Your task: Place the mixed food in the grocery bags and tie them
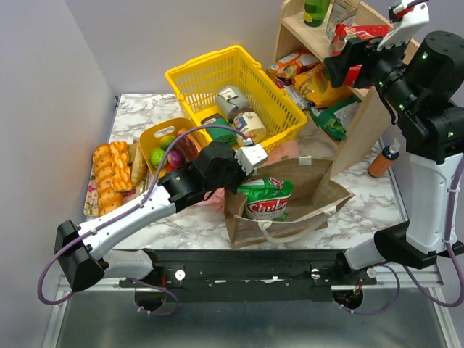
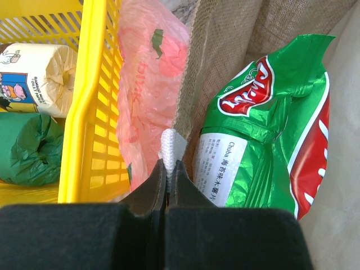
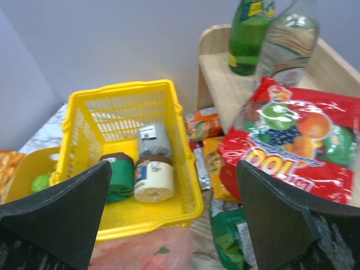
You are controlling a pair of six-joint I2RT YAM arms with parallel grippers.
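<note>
The brown cloth bag (image 1: 319, 192) lies open on the table with the green-and-white crisp packet (image 1: 267, 197) inside it. The packet also shows in the left wrist view (image 2: 264, 124). My left gripper (image 1: 243, 156) is shut on the bag's white handle (image 2: 173, 147) at the bag's left rim. The pink plastic bag (image 2: 149, 84) lies crumpled between the cloth bag and the basket. Toy fruit (image 1: 165, 152) sits in the yellow oval tub. My right gripper (image 1: 348, 58) is open and empty, raised high by the shelf; in its own view (image 3: 173, 169) the basket is farther off.
The yellow mesh basket (image 1: 196, 76) holds toilet rolls behind the bags. The braided bread loaf (image 1: 109, 177) lies at the left edge. A wooden shelf (image 1: 304, 36) with bottles and snack packets (image 3: 292, 140) stands at the back right. An orange bottle (image 1: 382, 161) stands beside it.
</note>
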